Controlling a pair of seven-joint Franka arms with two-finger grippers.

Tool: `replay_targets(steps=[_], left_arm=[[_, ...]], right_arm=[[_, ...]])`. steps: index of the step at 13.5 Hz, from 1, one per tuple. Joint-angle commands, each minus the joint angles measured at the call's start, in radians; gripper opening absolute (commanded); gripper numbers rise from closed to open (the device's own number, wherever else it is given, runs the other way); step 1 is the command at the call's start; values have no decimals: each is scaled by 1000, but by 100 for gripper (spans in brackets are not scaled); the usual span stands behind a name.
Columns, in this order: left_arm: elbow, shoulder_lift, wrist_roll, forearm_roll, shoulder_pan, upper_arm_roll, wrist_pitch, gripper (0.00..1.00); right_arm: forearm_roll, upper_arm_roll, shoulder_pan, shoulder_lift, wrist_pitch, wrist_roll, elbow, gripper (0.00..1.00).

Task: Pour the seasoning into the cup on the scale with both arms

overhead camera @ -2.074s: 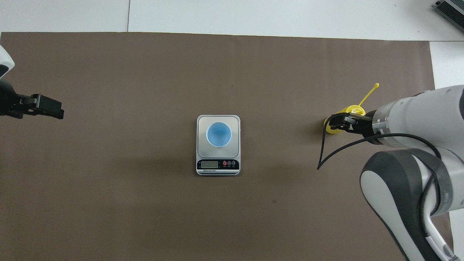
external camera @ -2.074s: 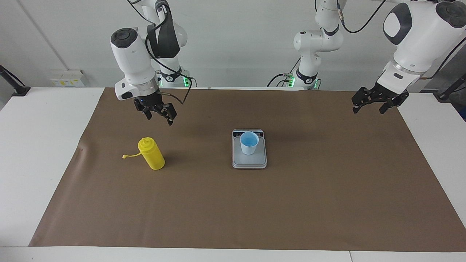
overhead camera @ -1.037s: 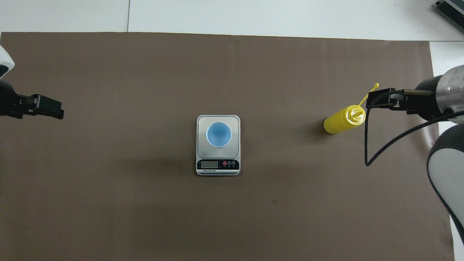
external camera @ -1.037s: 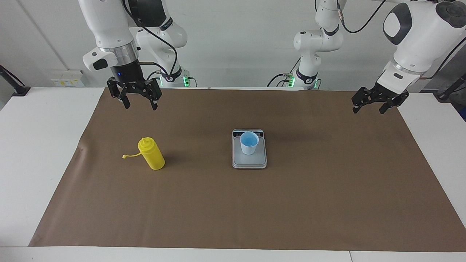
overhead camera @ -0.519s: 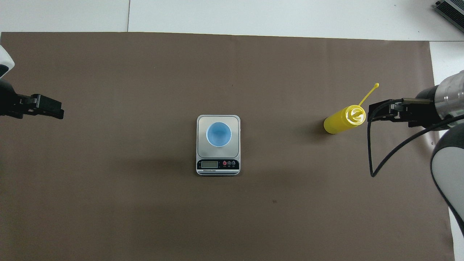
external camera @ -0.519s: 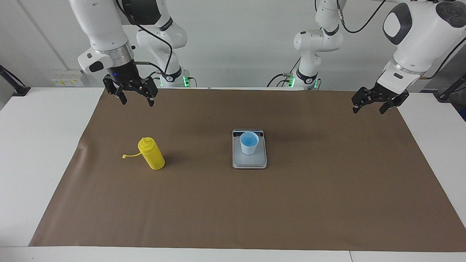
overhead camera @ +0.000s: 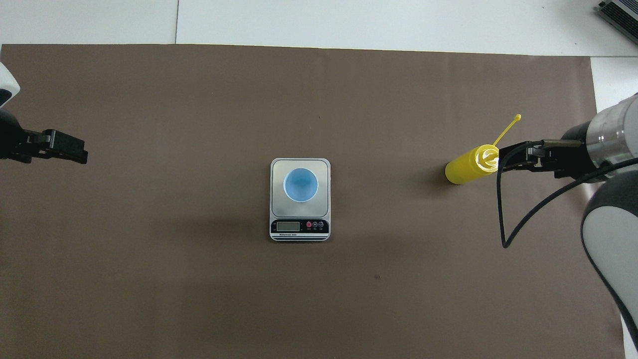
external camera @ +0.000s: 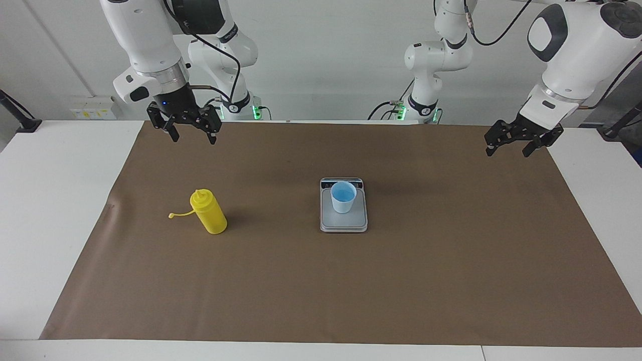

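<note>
Yellow seasoning bottle (external camera: 209, 214) upright on the brown mat (external camera: 321, 281), both grippers open and empty in the air.

Right gripper (external camera: 191, 138) up over the mat at the right arm's end, fingers spread and pointing down, well clear of the bottle and holding nothing. Bottle toward the right arm's end of the table, cap (external camera: 172, 216) open and hanging out on its thin strap, away from the scale. Light blue cup (external camera: 343, 196) upright on the scale (external camera: 343, 223) near the middle of the mat, well apart from the bottle, display strip at the scale's robot-side edge. Left gripper (external camera: 510, 149) waiting over the middle of the mat's side at the left arm's end, fingers apart, empty.
</note>
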Motion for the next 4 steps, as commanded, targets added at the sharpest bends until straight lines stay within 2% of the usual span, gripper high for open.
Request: replay_targets(steps=[1, 4], left_arm=[[-36, -27, 0, 18, 8, -4, 20, 100], [-36, -27, 0, 18, 8, -4, 20, 100]], right_arm=[[-16, 10, -18, -11, -10, -24, -10, 100], [-15, 8, -25, -11, -10, -12, -10, 100]])
